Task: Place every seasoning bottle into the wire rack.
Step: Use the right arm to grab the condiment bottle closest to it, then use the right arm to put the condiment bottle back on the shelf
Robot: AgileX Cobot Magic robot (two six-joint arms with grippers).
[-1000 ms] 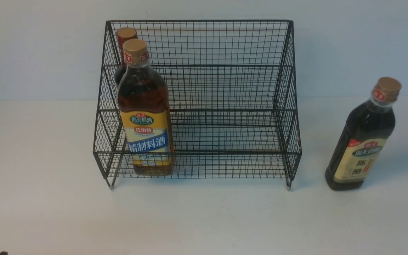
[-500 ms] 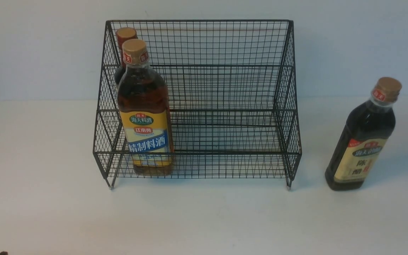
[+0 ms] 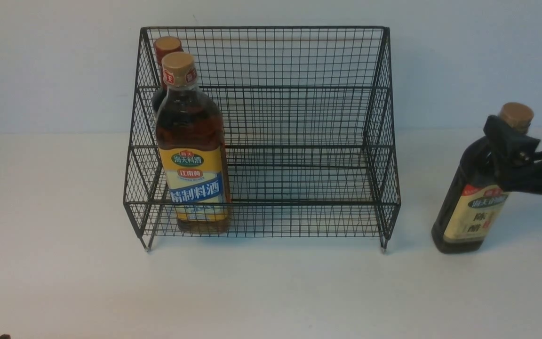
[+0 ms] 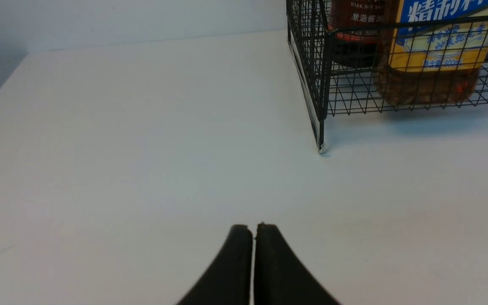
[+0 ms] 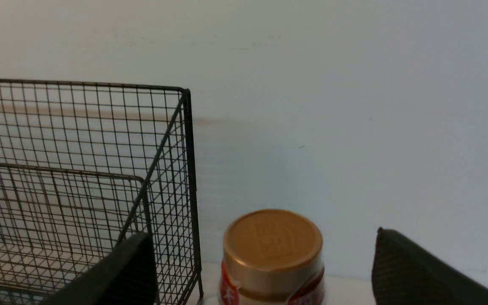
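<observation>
Right gripper point(image 3: 524, 123) is wide open with jaws flanking the neck of the near-black bottle point(image 3: 471, 207), which stands on the table point(image 3: 271, 292) right of the wire rack point(image 3: 299, 56); best to centre, close firmly below the cap, and lift straight.

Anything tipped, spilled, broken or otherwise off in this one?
Nothing stands out. The amber bottle and the slim dark bottle behind it stand in the wire rack; the near-black bottle stands on the table beside the rack, the right gripper open around its cap. No spill or damage shows.
</observation>
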